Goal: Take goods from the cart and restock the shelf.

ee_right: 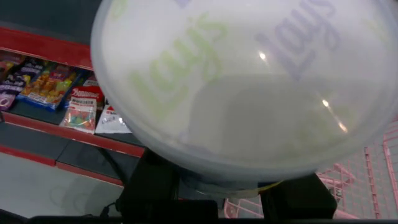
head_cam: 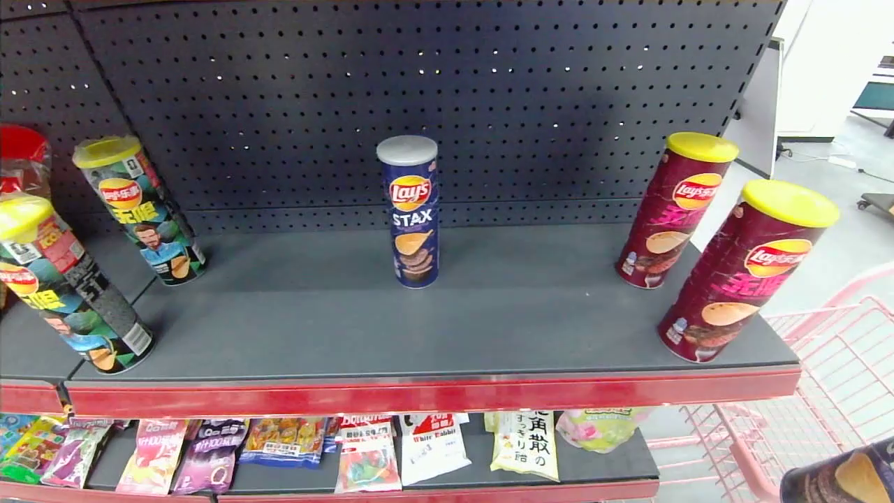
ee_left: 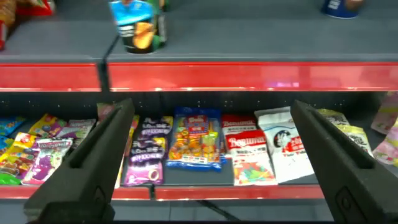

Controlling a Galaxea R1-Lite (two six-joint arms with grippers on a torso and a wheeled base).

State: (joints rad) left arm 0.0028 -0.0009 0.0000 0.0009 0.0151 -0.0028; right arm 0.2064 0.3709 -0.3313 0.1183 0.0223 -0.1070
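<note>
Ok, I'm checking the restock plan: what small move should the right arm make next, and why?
Probably raise the right gripper with its held can: it sits below the shelf edge, by the cart, and bare shelf lies right of the blue can.

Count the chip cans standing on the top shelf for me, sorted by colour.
Green-patterned cans: 2
Dark blue can: 1
Maroon cans: 2
Total: 5 on the top shelf
Not counted: the held can in the right gripper, and a red-topped item cut off at the shelf's left edge.
</note>
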